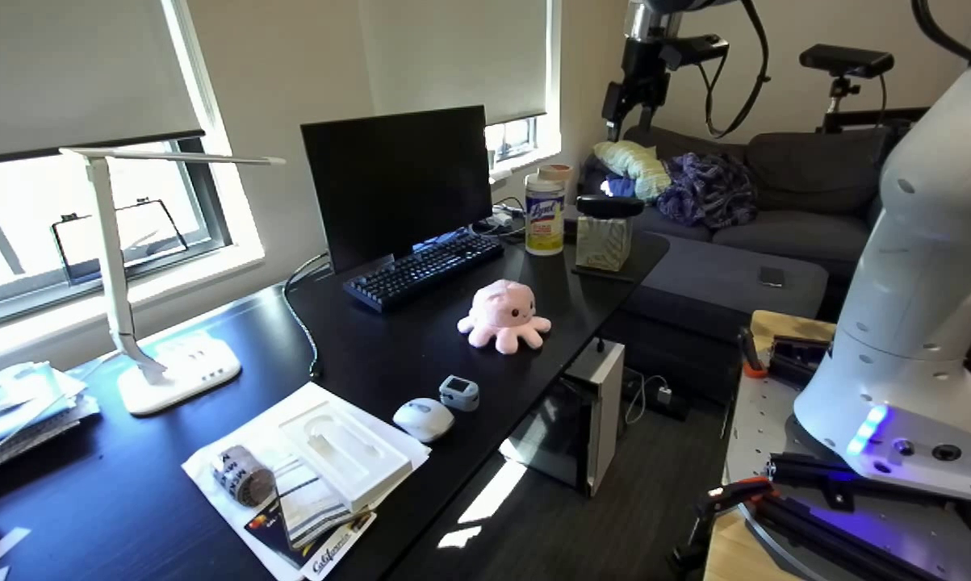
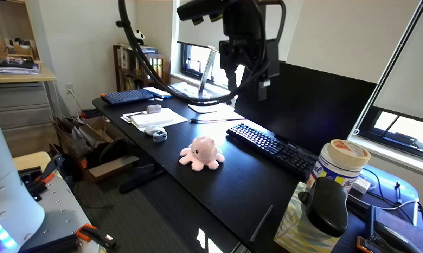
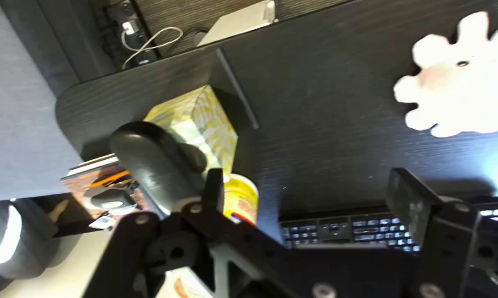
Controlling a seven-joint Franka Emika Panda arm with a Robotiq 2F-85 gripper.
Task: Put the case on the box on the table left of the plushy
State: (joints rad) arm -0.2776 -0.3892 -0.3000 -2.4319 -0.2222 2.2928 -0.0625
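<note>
The case is a black, rounded, oblong case (image 1: pixel 610 206) lying on top of the yellow leaf-patterned box (image 1: pixel 604 244). Case (image 2: pixel 327 207) and box (image 2: pixel 299 228) also show in an exterior view. In the wrist view the case (image 3: pixel 153 161) juts past the box (image 3: pixel 215 124). The pink octopus plushy (image 1: pixel 508 316) sits upright on the black table (image 2: pixel 239 189), apart from the box; it shows in the wrist view (image 3: pixel 468 87) at the upper right. My gripper (image 3: pixel 311 190) is open and empty, high above the table, over the keyboard side. It also shows in both exterior views (image 1: pixel 629 125) (image 2: pixel 247 88).
A Lysol canister (image 1: pixel 545 214) with a tape roll on top stands beside the box. A keyboard (image 1: pixel 428 266) and monitor (image 1: pixel 400 186) line the back. A thin dark strip (image 3: pixel 237 89) lies by the box. A mouse (image 1: pixel 424 420), small gadget (image 1: pixel 459 393) and papers lie farther along.
</note>
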